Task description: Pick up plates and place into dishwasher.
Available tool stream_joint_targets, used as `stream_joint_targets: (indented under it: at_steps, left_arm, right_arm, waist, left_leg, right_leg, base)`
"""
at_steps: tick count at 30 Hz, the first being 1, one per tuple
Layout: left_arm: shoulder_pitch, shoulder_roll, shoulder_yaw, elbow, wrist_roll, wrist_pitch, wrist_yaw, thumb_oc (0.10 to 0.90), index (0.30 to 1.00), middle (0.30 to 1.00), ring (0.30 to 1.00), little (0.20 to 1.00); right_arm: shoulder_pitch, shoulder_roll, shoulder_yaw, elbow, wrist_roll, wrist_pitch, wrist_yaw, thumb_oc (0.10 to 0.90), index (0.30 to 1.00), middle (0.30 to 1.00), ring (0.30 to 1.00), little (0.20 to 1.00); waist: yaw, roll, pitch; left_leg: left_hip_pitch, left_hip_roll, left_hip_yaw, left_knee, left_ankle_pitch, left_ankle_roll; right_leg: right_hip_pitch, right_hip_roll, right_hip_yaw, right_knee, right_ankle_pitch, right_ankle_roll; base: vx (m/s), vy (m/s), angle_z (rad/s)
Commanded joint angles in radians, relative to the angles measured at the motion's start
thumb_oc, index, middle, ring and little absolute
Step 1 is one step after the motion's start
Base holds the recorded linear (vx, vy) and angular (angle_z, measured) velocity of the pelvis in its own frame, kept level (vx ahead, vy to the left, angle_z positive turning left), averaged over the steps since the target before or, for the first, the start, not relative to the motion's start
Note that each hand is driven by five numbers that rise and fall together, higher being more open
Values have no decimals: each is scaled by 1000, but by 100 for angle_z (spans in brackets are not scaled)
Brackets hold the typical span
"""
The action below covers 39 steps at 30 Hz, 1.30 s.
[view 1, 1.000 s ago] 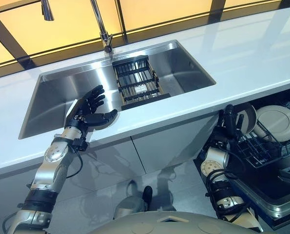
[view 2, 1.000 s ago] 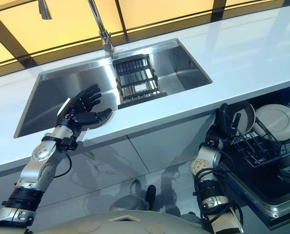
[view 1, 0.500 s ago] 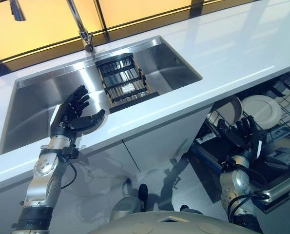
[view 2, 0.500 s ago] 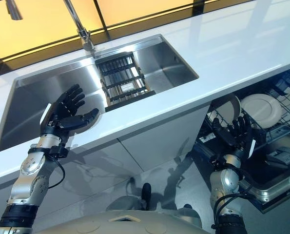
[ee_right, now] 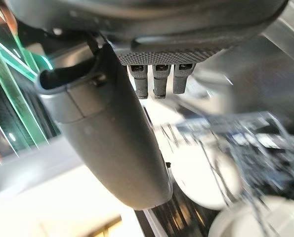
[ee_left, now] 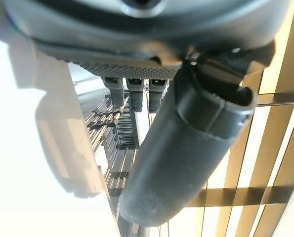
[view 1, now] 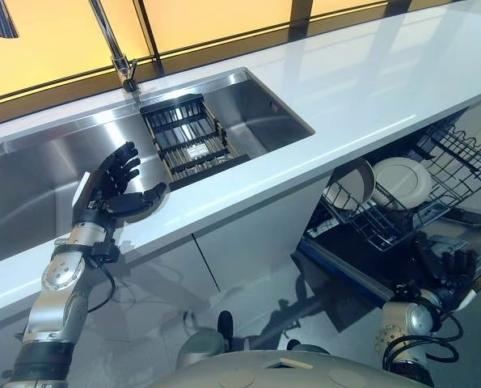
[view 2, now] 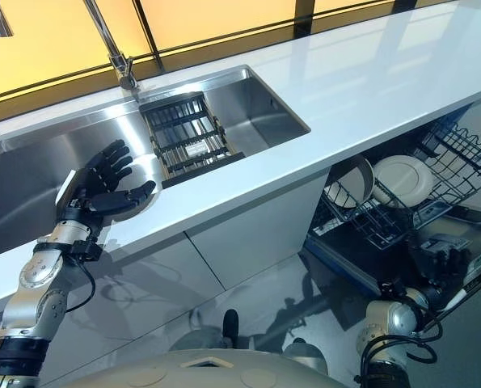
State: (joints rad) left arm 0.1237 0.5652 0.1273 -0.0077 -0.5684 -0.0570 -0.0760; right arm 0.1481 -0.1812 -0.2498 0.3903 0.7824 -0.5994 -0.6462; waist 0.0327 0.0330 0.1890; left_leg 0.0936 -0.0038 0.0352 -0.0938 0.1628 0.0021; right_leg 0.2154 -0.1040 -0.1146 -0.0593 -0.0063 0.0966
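My left hand (view 1: 111, 184) is open at the steel sink's front edge, fingers and thumb spread with nothing between them. Two white plates (view 1: 400, 182) (view 1: 355, 183) stand upright in the wire rack (view 1: 386, 218) of the open dishwasher at the right. My right hand (view 1: 450, 267) hangs low at the far right, below and in front of that rack, open and holding nothing; the right wrist view shows the racked plates (ee_right: 201, 182) past its fingers.
A dark slatted drainer (view 1: 185, 137) sits in the sink to the right of my left hand. The tap (view 1: 115, 48) rises behind the sink. The white counter (view 1: 361, 89) runs to the right, above the dishwasher's pulled-out rack and door (view 1: 361, 271).
The camera has swung, shifting the whole scene left. My right hand has dropped down and away from the dishwasher rack. My left hand stays empty at the sink's front edge.
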Motion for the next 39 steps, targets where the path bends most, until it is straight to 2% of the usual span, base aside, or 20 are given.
stream_joint_targets:
  at_steps: [1, 4, 7, 16, 22, 26, 30, 32, 33, 35, 37, 38, 39]
  left_arm:
    - [-53, 49, 19, 53, -31, -39, -6, 800, 900, 900, 900, 900]
    - [-54, 55, 24, 64, -37, -40, -12, 800, 900, 900, 900, 900]
    - [-53, 63, 22, 67, -39, -36, -9, 800, 900, 900, 900, 900]
    - [-42, 77, 25, 67, -44, -31, -14, 800, 900, 900, 900, 900]
    - [-39, 85, 20, 69, -48, -29, -14, 800, 900, 900, 900, 900]
    - [-46, 94, 5, 55, -52, -13, -21, 800, 900, 900, 900, 900]
    - [-60, 99, -29, 21, -43, 18, -32, 800, 900, 900, 900, 900]
    - [-63, 93, -51, -3, -27, 35, -32, 800, 900, 900, 900, 900]
    - [-66, 91, -65, -12, -21, 36, -30, 800, 900, 900, 900, 900]
    - [-84, 92, -92, -35, -21, 37, -23, 800, 900, 900, 900, 900]
    - [-115, 99, -128, -52, -32, 15, -3, 800, 900, 900, 900, 900]
    - [-141, 103, -143, -61, -38, 8, 13, 800, 900, 900, 900, 900]
    - [-162, 106, -154, -51, -41, -1, 19, 800, 900, 900, 900, 900]
  right_arm:
    - [-97, -74, -92, -22, -59, -170, -83, 800, 900, 900, 900, 900]
    - [-101, -73, -124, 14, -46, -200, -124, 800, 900, 900, 900, 900]
    - [-104, -81, -142, 59, -90, -196, -183, 800, 900, 900, 900, 900]
    - [-96, -117, -137, 149, -130, -166, -140, 800, 900, 900, 900, 900]
    - [-102, -158, -90, 198, -291, -86, -167, 800, 900, 900, 900, 900]
    - [-116, -192, -41, 266, -312, -35, -86, 800, 900, 900, 900, 900]
    - [-169, -225, 72, 327, -386, 72, -26, 800, 900, 900, 900, 900]
    - [-202, -227, 142, 356, -350, 144, 80, 800, 900, 900, 900, 900]
    - [-223, -231, 175, 371, -321, 161, 135, 800, 900, 900, 900, 900]
    - [-285, -232, 221, 424, -98, 254, 394, 800, 900, 900, 900, 900]
    - [-383, -239, 288, 445, 45, 309, 624, 800, 900, 900, 900, 900]
    - [-433, -220, 332, 446, 194, 389, 795, 800, 900, 900, 900, 900]
    - [-479, -206, 368, 441, 254, 442, 834, 800, 900, 900, 900, 900]
  waist:
    - [-22, -7, -14]
    - [-19, -5, -13]
    - [-12, -2, -9]
    - [8, 3, 7]
    - [35, 10, 25]
    - [63, 15, 37]
    - [103, 27, 47]
    - [126, 37, 51]
    - [136, 45, 55]
    - [160, 66, 73]
    - [185, 89, 107]
    - [198, 99, 128]
    - [203, 104, 140]
  left_leg:
    - [75, -71, 20, 45, -224, 44]
    - [68, -71, 19, 50, -224, 44]
    - [58, -74, 13, 59, -223, 47]
    - [19, -79, -4, 97, -223, 52]
    - [-23, -82, -32, 135, -221, 51]
    - [-51, -84, -62, 163, -218, 47]
    - [-69, -86, -99, 178, -206, 37]
    - [-72, -86, -118, 177, -197, 30]
    - [-76, -87, -127, 179, -192, 24]
    - [-90, -91, -148, 176, -183, 16]
    - [-108, -99, -170, 175, -179, 6]
    - [-127, -104, -178, 179, -176, 3]
    - [-135, -106, -180, 181, -175, 1]
  right_leg:
    - [-134, 5, -12, 35, 59, 63]
    - [-142, 3, -14, 45, 58, 65]
    - [-153, -2, -17, 62, 55, 68]
    - [-167, -14, -32, 100, 38, 68]
    - [-178, -26, -53, 131, 20, 65]
    - [-183, -38, -72, 155, 6, 64]
    - [-174, -46, -100, 167, -5, 55]
    - [-167, -48, -116, 171, -11, 49]
    - [-166, -52, -124, 176, -14, 46]
    - [-173, -61, -144, 185, -21, 41]
    - [-185, -69, -165, 191, -32, 31]
    - [-196, -71, -175, 189, -31, 25]
    - [-202, -71, -179, 188, -31, 21]
  base:
    - [41, 21, -3]
    - [29, 11, -1]
    - [74, 13, 0]
    - [71, 16, 1]
    - [75, 14, 8]
    - [75, -6, 18]
    - [99, -11, 30]
    - [106, 24, 35]
    - [57, 55, 34]
    - [-42, 62, 35]
    - [-180, 69, 37]
    - [-228, 11, 29]
    - [-255, -42, 23]
